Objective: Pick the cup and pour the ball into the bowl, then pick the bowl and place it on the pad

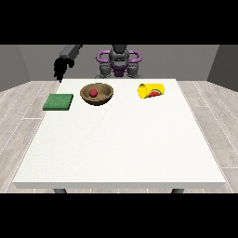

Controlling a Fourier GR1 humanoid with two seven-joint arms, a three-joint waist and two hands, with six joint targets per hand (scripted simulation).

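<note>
A: Where is the ball now?

B: The small red ball [93,93] lies inside the round brown wooden bowl [96,93], in the upper middle of the frame. The yellow cup with a watermelon print [151,90] lies on its side to the right of the bowl, well apart from it. The flat green square pad [58,102] is left of the bowl, near the table's left edge.

A: And the hands?

B: Only the black hand at the view's left [61,68] shows, raised beyond the far left corner of the large white table [121,148], holding nothing. Its fingers hang down, but I cannot tell if they are curled. The other hand is not visible.

A: Free room?

B: The whole lower part of the table is bare.
</note>
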